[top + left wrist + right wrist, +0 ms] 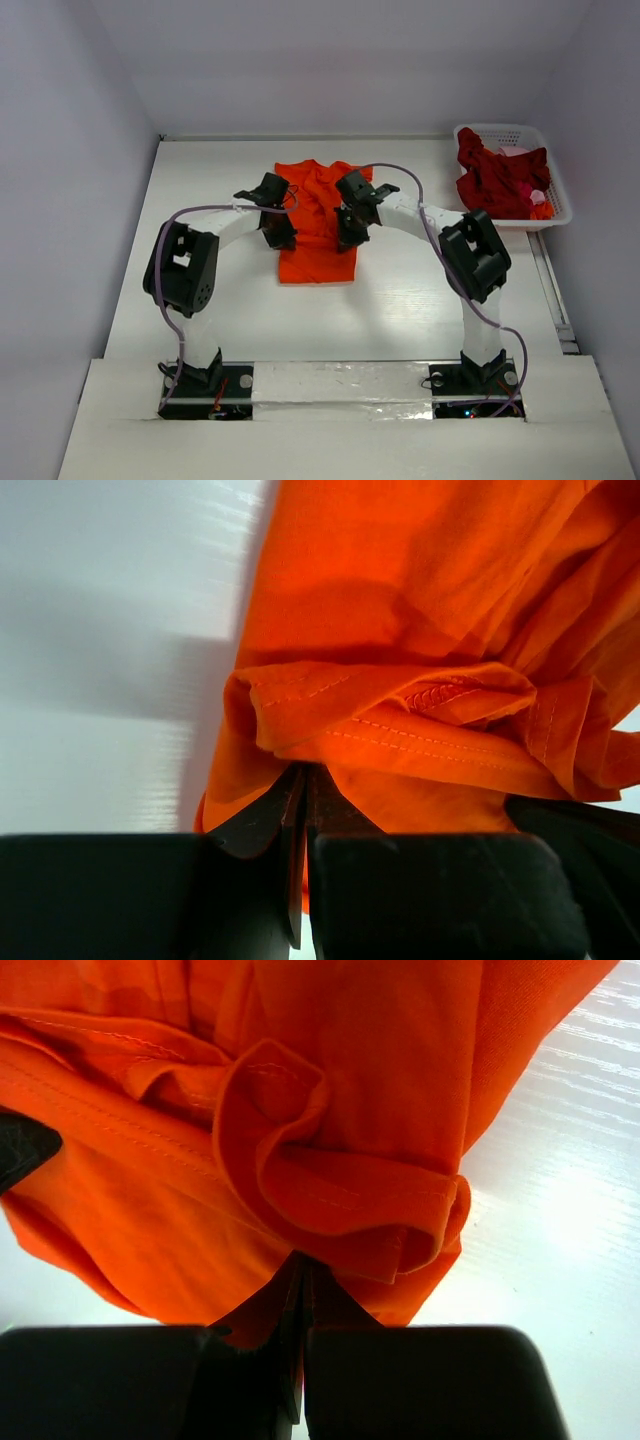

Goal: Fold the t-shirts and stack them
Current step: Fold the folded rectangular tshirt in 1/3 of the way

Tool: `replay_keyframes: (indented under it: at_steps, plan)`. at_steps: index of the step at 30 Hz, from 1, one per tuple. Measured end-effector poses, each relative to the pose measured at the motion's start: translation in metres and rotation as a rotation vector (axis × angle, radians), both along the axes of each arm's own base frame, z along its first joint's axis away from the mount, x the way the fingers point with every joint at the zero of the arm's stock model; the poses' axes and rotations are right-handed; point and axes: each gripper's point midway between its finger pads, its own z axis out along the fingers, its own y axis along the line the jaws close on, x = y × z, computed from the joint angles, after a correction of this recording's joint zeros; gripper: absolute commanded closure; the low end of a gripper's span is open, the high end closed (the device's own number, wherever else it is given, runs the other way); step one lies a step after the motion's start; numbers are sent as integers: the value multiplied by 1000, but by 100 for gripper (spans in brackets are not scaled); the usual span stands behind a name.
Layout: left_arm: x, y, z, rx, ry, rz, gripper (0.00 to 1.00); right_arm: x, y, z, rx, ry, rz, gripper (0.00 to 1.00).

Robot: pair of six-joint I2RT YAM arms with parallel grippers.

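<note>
top external: left pincer point(281, 238) and right pincer point(348, 237) grip one orange t-shirt point(318, 266).

From above, the arms point(240, 222) cover parts of the side edges of the shirt point(318, 225). In the left wrist view the counter point(100, 730) is blurred, the tips of the left fingers point(262, 818) vanish under a bunched hem, the shirt runs off the top and right, and a dark shape point(580, 825) at lower right is cut off. The right fingers point(335, 1308) end likewise under a rolled fold. The red shirts point(495, 175) in the basket point(500, 128) lie heaped, their number unclear; a pink scrap point(537, 196) among them is too small to name.
</note>
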Motion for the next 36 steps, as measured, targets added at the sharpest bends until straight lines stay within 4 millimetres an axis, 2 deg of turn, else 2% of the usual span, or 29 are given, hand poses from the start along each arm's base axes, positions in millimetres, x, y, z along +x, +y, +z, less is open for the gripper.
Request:
replay_keyframes:
  at_steps: [3, 8, 16, 20, 29, 36]
  plan:
    - [3, -2, -1, -1, 0, 0, 100, 0, 0, -5, -8, 9, 0, 100]
    - [13, -5, 0, -4, -10, 0, 100, 12, 8, -9, -7, 5, 0, 100]
    - [21, -8, -8, 4, -7, 2, 100, 38, 24, 9, 20, -54, -1, 100]
    - [26, -9, -12, 7, -2, 3, 100, 46, 29, 8, 17, -64, -1, 100]
    - [47, -15, 4, 0, -57, 6, 100, 55, 25, 7, 1, -66, -10, 100]
    - [50, -11, 5, 12, -63, 8, 100, 64, 15, 6, -5, -67, -33, 100]
